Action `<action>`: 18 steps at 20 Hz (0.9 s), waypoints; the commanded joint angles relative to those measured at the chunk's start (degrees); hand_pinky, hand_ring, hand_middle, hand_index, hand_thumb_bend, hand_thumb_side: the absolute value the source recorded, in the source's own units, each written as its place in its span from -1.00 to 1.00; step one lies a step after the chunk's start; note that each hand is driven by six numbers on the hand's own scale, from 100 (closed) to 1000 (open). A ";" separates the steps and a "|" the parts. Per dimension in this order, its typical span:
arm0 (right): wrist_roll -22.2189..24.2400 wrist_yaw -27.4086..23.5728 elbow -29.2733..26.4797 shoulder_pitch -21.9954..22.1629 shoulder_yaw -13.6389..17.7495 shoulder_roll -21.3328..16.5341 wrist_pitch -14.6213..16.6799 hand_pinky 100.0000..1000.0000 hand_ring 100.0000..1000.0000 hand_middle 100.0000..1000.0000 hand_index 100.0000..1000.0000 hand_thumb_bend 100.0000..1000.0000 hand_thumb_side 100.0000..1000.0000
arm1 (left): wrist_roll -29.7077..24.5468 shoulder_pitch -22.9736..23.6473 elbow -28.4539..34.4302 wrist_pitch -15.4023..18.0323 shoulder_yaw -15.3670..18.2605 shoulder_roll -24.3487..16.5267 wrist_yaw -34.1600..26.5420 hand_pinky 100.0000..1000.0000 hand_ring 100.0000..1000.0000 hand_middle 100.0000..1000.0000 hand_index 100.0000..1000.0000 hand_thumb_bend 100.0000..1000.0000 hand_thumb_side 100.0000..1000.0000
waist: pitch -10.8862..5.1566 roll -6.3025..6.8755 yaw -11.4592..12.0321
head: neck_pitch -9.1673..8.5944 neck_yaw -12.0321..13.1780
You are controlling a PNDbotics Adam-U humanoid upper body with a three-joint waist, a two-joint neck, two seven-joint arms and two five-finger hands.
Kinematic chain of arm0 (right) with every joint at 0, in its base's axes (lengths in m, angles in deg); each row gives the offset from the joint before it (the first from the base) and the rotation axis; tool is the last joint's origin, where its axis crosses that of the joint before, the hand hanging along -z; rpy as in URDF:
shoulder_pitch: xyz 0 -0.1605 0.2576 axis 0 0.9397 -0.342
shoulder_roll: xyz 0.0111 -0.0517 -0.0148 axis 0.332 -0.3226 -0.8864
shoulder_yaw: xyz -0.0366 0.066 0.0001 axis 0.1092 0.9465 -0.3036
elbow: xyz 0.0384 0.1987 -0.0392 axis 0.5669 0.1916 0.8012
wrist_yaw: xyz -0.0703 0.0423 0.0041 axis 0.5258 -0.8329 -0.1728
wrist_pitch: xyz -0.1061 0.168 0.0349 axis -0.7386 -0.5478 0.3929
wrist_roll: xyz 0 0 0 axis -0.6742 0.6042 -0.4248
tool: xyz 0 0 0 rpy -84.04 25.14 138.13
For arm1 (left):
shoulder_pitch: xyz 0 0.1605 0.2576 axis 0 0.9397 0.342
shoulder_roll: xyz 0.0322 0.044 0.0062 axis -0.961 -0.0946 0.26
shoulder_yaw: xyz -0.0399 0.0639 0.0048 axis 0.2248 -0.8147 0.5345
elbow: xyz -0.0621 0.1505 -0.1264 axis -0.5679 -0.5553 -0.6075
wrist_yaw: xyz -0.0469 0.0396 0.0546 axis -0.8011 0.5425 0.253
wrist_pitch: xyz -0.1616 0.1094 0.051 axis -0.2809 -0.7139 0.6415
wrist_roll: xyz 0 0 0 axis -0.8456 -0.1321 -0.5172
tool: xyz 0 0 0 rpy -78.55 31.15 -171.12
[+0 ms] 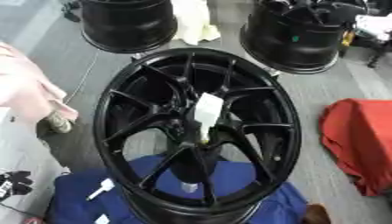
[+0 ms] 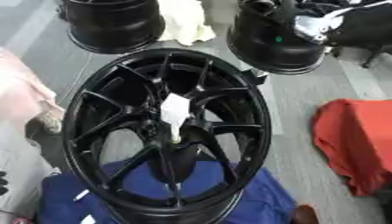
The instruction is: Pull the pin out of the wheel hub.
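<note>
A large black spoked wheel hub (image 1: 122, 100) stands in the middle, resting on a blue cloth (image 1: 76, 201). A white pin (image 1: 208, 112) with a yellowish lower tip sticks out of the hub's centre. Neither hand touches it. My left hand (image 1: 15, 182) shows at the lower left edge, black, fingers up and relaxed, holding nothing. My right arm's black and silver parts (image 2: 315, 24) come in at the upper right corner, above the far right wheel and well away from the pin. Whether that hand is open or shut cannot be made out.
Two more black wheels (image 1: 128, 24) (image 1: 295, 37) stand at the back. A red cloth (image 1: 360, 140) lies at the right, a pink cloth (image 1: 23, 92) at the left, a cream cloth (image 1: 195, 19) at the top. Small white pieces (image 1: 101, 189) lie on the blue cloth.
</note>
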 commanded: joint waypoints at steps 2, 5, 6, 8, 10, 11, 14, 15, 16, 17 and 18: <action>10.80 -0.93 -0.97 -4.87 -4.35 2.37 -2.74 0.63 0.72 0.78 0.91 -0.23 -0.46 | -4.41 -0.06 0.90 4.28 -0.16 -2.42 0.19 0.42 0.20 0.15 0.52 -0.60 0.48 | -0.90 0.21 -0.02 | 0.34 -0.55; 16.79 0.89 -0.65 -7.15 -6.66 5.10 -5.03 0.65 0.75 0.80 0.92 -0.23 -0.49 | -4.50 -0.06 0.84 4.36 -0.22 -2.38 0.20 0.42 0.20 0.15 0.52 -0.60 0.48 | -0.89 0.25 0.00 | 0.20 -0.86; 18.40 1.77 -0.13 -7.64 -7.28 6.16 -5.50 0.65 0.75 0.80 0.92 -0.23 -0.50 | -4.54 -0.09 0.84 4.39 -0.24 -2.34 0.20 0.42 0.20 0.15 0.52 -0.60 0.48 | -0.87 0.27 0.06 | 0.13 -0.96; 20.83 3.68 1.46 -8.34 -8.35 8.14 -5.79 0.66 0.76 0.81 0.93 -0.24 -0.53 | -4.61 -0.14 0.85 4.41 -0.27 -2.27 0.18 0.42 0.20 0.15 0.52 -0.60 0.48 | -0.83 0.32 0.18 | 0.02 -1.07; 22.59 5.60 3.44 -8.78 -9.31 9.75 -5.44 0.67 0.77 0.82 0.93 -0.35 -0.46 | -4.69 -0.20 0.87 4.41 -0.30 -2.20 0.17 0.42 0.21 0.15 0.52 -0.60 0.48 | -0.82 0.36 0.28 | -0.06 -1.19; 23.05 6.52 4.45 -8.93 -9.75 10.43 -5.13 0.68 0.77 0.82 0.93 -0.37 -0.44 | -4.73 -0.23 0.89 4.40 -0.31 -2.17 0.16 0.42 0.21 0.15 0.52 -0.60 0.48 | -0.82 0.38 0.33 | -0.09 -1.26; 23.44 8.81 7.38 -9.15 -11.05 12.31 -3.81 0.68 0.78 0.82 0.93 -0.39 -0.50 | -4.87 -0.29 0.95 4.33 -0.34 -2.08 0.14 0.42 0.21 0.15 0.52 -0.60 0.48 | -0.84 0.41 0.43 | -0.17 -1.48; 23.47 9.44 8.26 -9.19 -11.46 12.88 -3.33 0.68 0.78 0.82 0.93 -0.39 -0.52 | -4.91 -0.29 0.97 4.31 -0.35 -2.05 0.14 0.42 0.21 0.15 0.52 -0.60 0.48 | -0.85 0.42 0.46 | -0.21 -1.55; 23.48 9.97 9.10 -9.23 -11.85 13.43 -2.87 0.68 0.77 0.82 0.93 -0.40 -0.53 | -4.95 -0.32 0.99 4.29 -0.36 -2.02 0.13 0.42 0.21 0.15 0.52 -0.60 0.48 | -0.85 0.44 0.50 | -0.24 -1.65; 23.49 10.48 9.93 -9.26 -12.20 14.02 -2.46 0.68 0.77 0.82 0.93 -0.40 -0.53 | -4.99 -0.34 1.01 4.27 -0.37 -1.99 0.13 0.42 0.21 0.15 0.52 -0.60 0.48 | -0.86 0.46 0.54 | -0.26 -1.73; 23.49 11.10 10.75 -9.33 -12.51 14.63 -2.05 0.68 0.77 0.83 0.94 -0.40 -0.53 | -5.03 -0.37 1.04 4.24 -0.38 -1.96 0.13 0.42 0.21 0.15 0.52 -0.60 0.48 | -0.87 0.48 0.58 | -0.28 -1.81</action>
